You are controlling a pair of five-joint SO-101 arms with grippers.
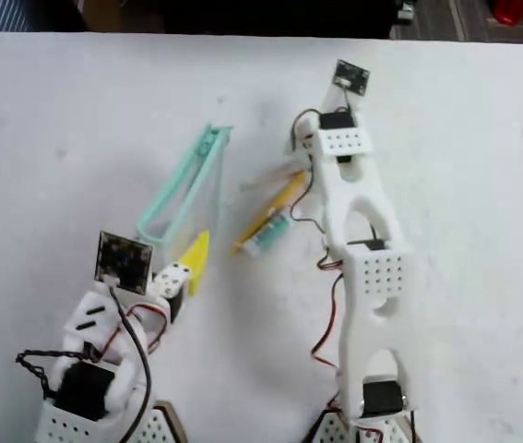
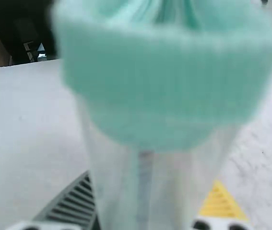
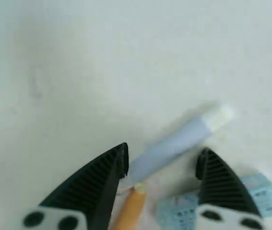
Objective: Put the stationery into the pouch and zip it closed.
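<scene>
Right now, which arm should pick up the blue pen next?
Right. The right claw is open and straddles the pale blue pen lying on the table, so it likely only needs to close. The left claw is shut on the pouch, so it is busy.

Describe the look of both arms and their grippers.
Both arms are white plastic with perforated plates and black motors. The right arm trails red and black wires; the left arm carries a looped black cable. The right gripper has two black ribbed fingers; the left gripper has one black, one yellow.
</scene>
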